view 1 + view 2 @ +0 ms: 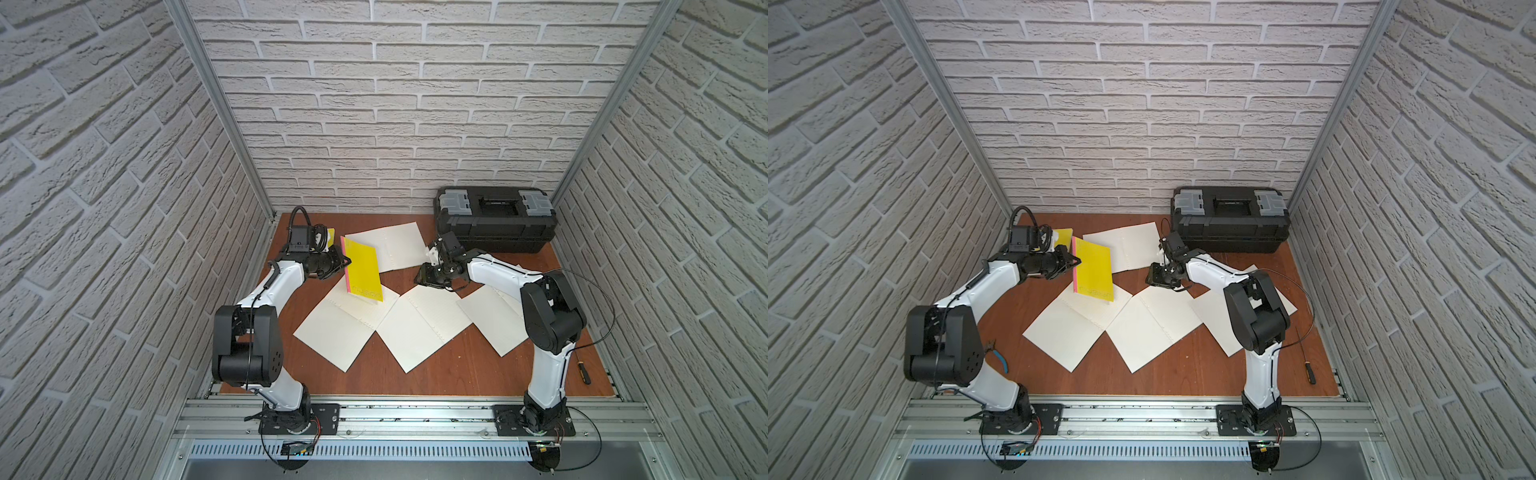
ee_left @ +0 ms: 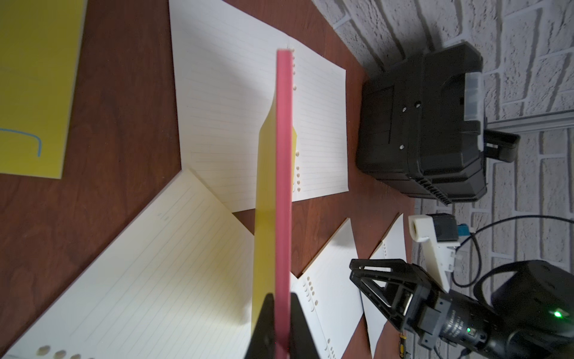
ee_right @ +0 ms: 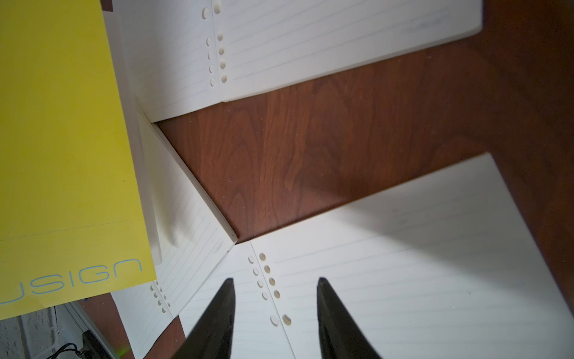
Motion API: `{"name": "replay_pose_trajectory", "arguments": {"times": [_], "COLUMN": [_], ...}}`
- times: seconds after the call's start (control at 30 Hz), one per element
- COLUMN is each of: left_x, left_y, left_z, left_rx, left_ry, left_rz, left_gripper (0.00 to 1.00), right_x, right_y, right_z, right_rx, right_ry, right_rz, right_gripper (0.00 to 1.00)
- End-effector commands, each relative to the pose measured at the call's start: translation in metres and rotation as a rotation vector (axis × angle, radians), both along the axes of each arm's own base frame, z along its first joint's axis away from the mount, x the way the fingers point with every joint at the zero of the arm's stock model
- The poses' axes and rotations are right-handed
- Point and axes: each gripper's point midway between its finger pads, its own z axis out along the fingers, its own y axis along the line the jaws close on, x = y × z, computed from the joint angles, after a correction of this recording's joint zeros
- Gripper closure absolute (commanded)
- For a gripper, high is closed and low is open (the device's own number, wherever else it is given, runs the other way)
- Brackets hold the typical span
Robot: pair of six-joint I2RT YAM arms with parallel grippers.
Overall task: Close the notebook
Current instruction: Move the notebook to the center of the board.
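On the near edge of the table, well in front of the black toolbox, a screwdriver lies alone. Closer to the toolbox, four open notebooks lie fanned across the wood, the farthest just off its left end.

Among them, well to the left of the toolbox, the yellow notebook is held tipped up. Its lower edge hangs above a page of one of the open ones. White pages show under the cover in the right wrist view, so it looks nearly shut, though I cannot tell if it is fully so.

The risk is in that thin hold. If the pink spine slides in the pinch, the book may drop and splay open again. Lowered carelessly, its lower edge could also drag or crease the page beneath.

The left gripper is clamped tight on the pink spine, with yellow showing on both sides of it. Nearer the toolbox, the right gripper hovers over an open page with its jaws moderately apart. It holds nothing, and the tips are clear of the paper.
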Motion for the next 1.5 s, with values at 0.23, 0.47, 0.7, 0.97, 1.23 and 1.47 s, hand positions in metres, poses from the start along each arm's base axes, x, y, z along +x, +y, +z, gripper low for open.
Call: {"name": "replay_pose_trajectory", "arguments": {"times": [0.23, 0.47, 0.7, 0.97, 1.23, 1.47], "left_x": [0.011, 0.000, -0.009, -0.015, -0.018, -0.020], "left_y": [0.003, 0.017, 0.029, 0.035, 0.037, 0.036], "left_z": [0.051, 0.059, 0.066, 0.068, 0.066, 0.066], "left_rx": [-0.081, -0.083, -0.081, -0.082, -0.084, -0.090], "left_ry": [-0.141, -0.150, -0.156, -0.158, -0.157, -0.158], "left_rz": [-0.002, 0.029, 0.050, 0.055, 0.059, 0.061], "left_gripper": [1.00, 1.00, 1.00, 1.00, 1.00, 1.00], "right_x": [0.057, 0.088, 0.113, 0.127, 0.122, 0.110], "right_y": [0.037, 0.067, 0.092, 0.106, 0.103, 0.095], "right_z": [-0.005, -0.004, -0.011, -0.026, -0.039, -0.050], "right_rx": [-0.007, 0.014, 0.016, 0.008, -0.035, -0.133], "right_ry": [-0.111, -0.173, -0.199, -0.208, -0.187, -0.175], "right_rz": [0.065, 0.103, 0.131, 0.137, 0.149, 0.169], "right_gripper": [0.58, 0.57, 0.56, 0.54, 0.54, 0.54]}}
